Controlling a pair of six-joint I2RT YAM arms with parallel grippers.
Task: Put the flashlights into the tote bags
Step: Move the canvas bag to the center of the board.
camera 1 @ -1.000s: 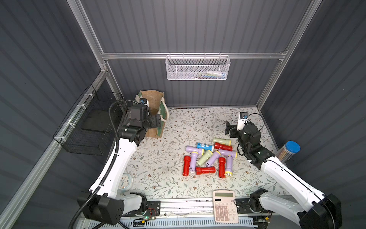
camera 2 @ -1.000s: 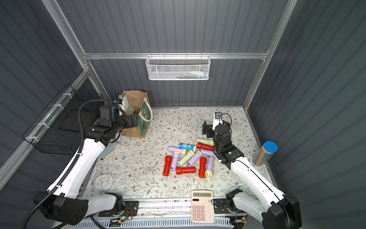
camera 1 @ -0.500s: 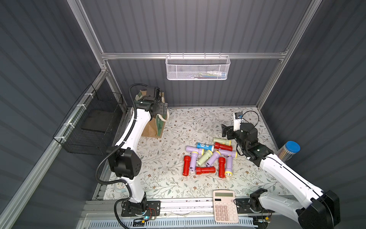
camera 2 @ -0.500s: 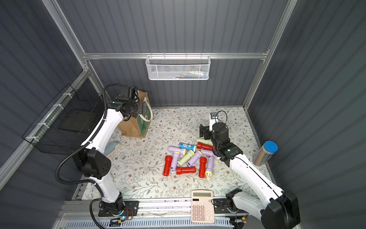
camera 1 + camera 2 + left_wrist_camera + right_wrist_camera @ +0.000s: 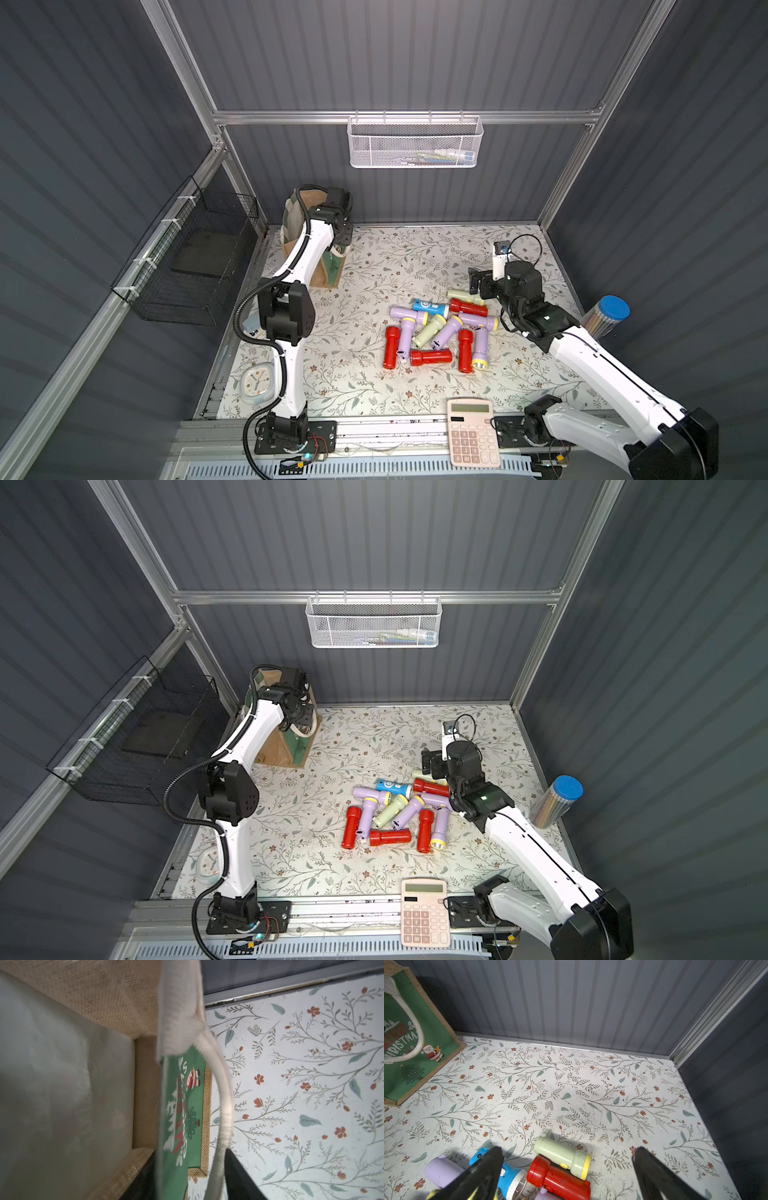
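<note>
My left end effector point(image 5: 190, 1153) is at the tote bag point(image 5: 276, 750), with one finger on each side of its green side panel point(image 5: 187, 1105) and white rope handle point(image 5: 225, 1105). Can't tell if it's clamped or just around them. The bag stands upright in the far left corner of the bench point(image 5: 374, 266). My right end effector point(image 5: 568, 1149) is spread wide and holds nothing, high above the flashlights point(image 5: 446, 332). They're heaped right of bench centre, well apart from the bag. A pale green flashlight point(image 5: 560, 1153), red flashlight point(image 5: 560, 1178) and blue flashlight point(image 5: 508, 1176) lie under it.
</note>
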